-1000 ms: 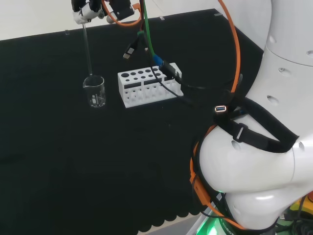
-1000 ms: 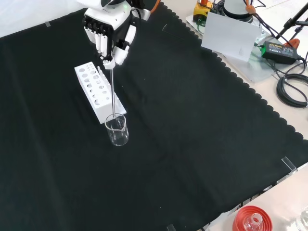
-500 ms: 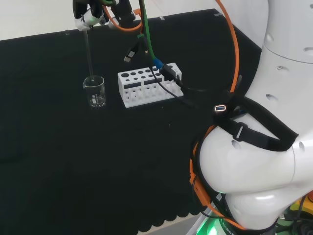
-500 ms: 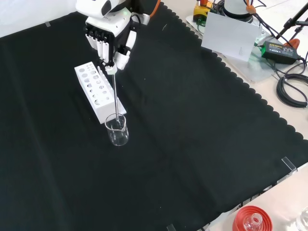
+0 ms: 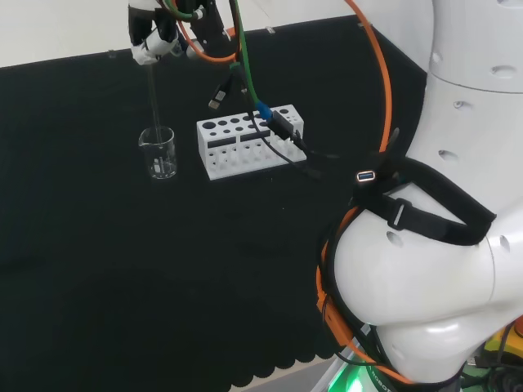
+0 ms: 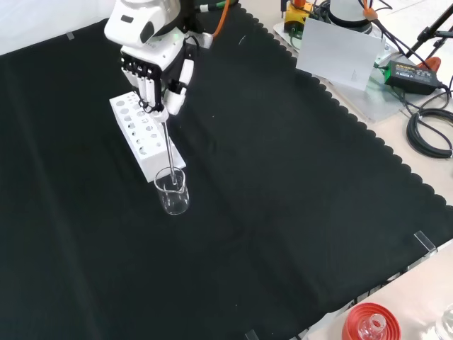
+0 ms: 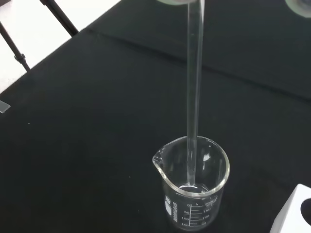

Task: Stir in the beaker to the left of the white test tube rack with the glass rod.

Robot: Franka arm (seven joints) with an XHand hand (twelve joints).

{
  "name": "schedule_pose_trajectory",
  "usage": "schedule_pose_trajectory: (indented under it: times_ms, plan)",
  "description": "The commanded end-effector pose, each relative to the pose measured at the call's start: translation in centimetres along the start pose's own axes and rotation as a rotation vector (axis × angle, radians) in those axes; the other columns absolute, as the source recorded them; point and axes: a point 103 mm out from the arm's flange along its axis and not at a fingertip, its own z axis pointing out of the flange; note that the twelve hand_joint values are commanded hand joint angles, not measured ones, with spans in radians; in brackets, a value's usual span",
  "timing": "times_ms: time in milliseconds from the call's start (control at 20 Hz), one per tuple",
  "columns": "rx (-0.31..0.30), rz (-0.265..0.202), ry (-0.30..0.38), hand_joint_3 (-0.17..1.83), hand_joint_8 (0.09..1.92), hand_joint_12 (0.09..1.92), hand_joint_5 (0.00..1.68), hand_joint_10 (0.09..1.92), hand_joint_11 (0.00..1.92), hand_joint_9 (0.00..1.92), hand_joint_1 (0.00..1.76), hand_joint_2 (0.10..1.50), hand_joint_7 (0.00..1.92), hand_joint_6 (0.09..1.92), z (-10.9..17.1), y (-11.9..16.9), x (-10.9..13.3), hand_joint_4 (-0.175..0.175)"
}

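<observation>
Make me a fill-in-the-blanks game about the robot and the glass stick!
1. The hand holds a glass ____ by its top end.
2. The rod's lower end is inside the ____.
3. In the head view, the beaker stands to the ____ of the white rack.
4. The cloth on the bench is ____.

Missing words: rod; beaker; left; black

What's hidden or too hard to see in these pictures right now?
- Beaker contents: wrist view; clear glass, liquid level unclear.
- Glass rod top: wrist view; cut off by the edge.
- Hand grip on the rod: front view; fingers cover the contact.
- White test tube rack holes: head view; cables cross it.
</observation>
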Motion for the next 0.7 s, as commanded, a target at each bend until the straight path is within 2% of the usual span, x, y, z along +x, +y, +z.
schedule_pose_trajectory:
  times_ms: [50,400,700]
  plan:
    - [0.027,-0.011,0.011,-0.17,0.51,0.54,1.31,0.36,1.68,1.81,1.33,1.05,1.42,0.28,1.7,0.8,-1.2,-0.175]
    - [0.068,-0.029,-0.013,-0.17,0.51,0.54,1.31,0.35,1.69,1.81,1.32,1.05,1.42,0.29,3.2,0.9,-0.8,-0.175]
    - [0.058,-0.043,-0.011,-0.17,0.51,0.54,1.30,0.35,1.69,1.82,1.32,1.05,1.42,0.29,2.8,1.6,-0.1,-0.175]
